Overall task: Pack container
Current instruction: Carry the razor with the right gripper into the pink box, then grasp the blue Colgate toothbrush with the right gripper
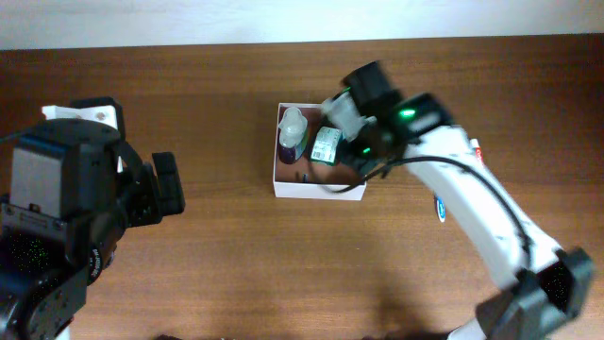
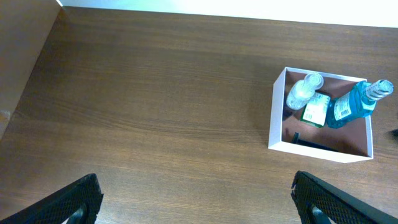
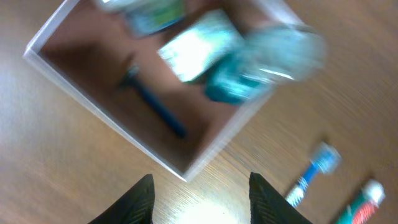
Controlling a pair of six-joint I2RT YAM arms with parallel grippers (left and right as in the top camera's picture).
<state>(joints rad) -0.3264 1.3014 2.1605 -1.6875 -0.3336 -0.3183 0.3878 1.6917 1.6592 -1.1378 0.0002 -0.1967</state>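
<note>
The container is a square white box with a pinkish-brown inside, at the table's middle. In the left wrist view the container holds a clear bottle, a green-white packet, a blue mouthwash bottle and a dark razor. My right gripper hovers at the box's right side. In the blurred right wrist view it is open and empty, just outside a corner of the container. My left gripper is open and empty, well left of the box.
A blue and white toothbrush and a toothpaste tube lie on the wooden table to the right of the box. The right arm hides most of them in the overhead view. The left arm's wrist and gripper fill the left side.
</note>
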